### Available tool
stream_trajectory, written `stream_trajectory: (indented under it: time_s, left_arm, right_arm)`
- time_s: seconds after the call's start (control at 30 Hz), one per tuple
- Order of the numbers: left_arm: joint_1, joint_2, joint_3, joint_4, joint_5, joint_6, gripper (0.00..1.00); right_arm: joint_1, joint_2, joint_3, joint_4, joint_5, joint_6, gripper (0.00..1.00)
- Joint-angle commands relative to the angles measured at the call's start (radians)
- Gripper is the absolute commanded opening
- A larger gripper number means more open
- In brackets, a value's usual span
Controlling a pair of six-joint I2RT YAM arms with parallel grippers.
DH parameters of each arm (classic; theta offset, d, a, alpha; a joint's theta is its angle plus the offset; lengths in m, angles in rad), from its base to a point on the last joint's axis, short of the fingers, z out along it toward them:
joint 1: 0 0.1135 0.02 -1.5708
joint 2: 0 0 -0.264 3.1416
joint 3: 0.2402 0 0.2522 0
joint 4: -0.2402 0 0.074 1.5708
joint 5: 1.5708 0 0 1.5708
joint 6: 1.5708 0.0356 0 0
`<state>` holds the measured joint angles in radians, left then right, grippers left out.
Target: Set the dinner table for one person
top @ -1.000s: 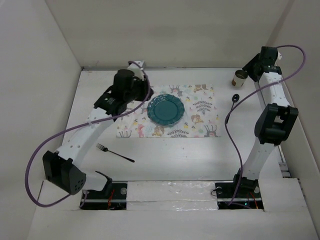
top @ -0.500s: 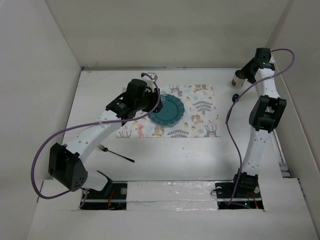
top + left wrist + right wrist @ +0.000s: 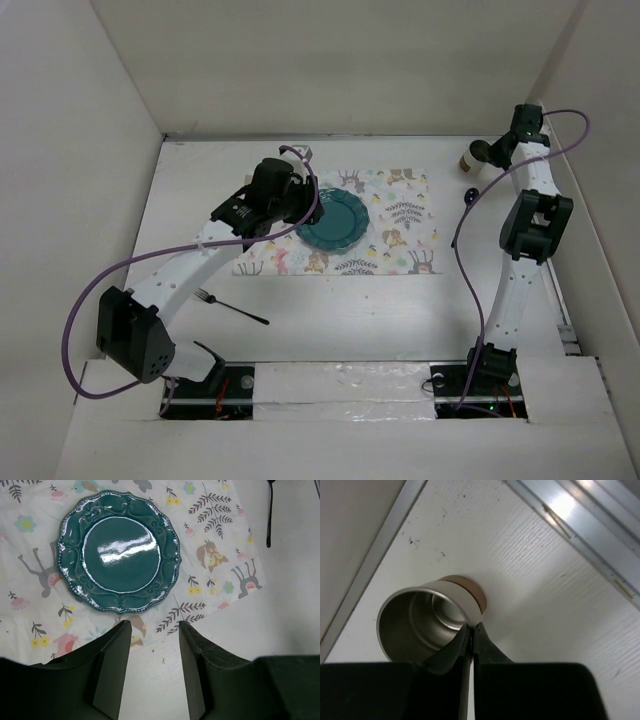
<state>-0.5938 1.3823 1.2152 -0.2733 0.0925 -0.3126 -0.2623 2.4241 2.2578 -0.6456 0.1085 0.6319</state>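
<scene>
right pincer (image 3: 471, 626) clenched on the metal cup (image 3: 410, 625) rim, dinner table (image 3: 545, 605) flat beneath it, long axis running side to side across both arms. left pincer (image 3: 152, 625) hangs released, teal plate (image 3: 120, 555) just ahead of its tips.

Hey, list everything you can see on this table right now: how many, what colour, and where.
dinner table: one, white, under everything
placemat: one, white with pastel prints, mid-table
plate: one, teal, on the placemat, at its middle
fork: one, dark, on bare table by the left arm
spoon: one, black, right of the placemat
cup: one, metal, far right corner
left pincer: one, black, open, beside the plate
right pincer: one, black, closed on the cup's rim
</scene>
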Motion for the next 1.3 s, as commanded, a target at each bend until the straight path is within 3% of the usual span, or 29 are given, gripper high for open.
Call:
stream_trajectory:
  time_s: [0.0,0.23,0.5,0.77,1.27]
  left_arm:
    - [0.0,-0.023,0.032,0.016,-0.014,-0.006,0.4]
    - [0.0,-0.04,0.046,0.025,-0.033,-0.006,0.4]
    - [0.011,-0.075,0.066,0.023,-0.129,0.006,0.4]
    - [0.032,-0.156,-0.031,0.072,-0.111,-0.016,0.4]
    - [0.032,-0.197,-0.088,0.06,-0.114,-0.045,0.4]
  right_arm:
    - [-0.003,-0.043,-0.038,0.075,-0.026,0.009,0.0]
    - [0.034,-0.292,-0.204,0.208,-0.02,-0.058,0.0]
    - [0.273,-0.453,-0.42,0.167,-0.066,-0.165,0.0]
    - [0.356,-0.353,-0.331,0.069,-0.049,-0.198,0.0]
    - [0.356,-0.211,-0.216,-0.025,-0.01,-0.207,0.0]
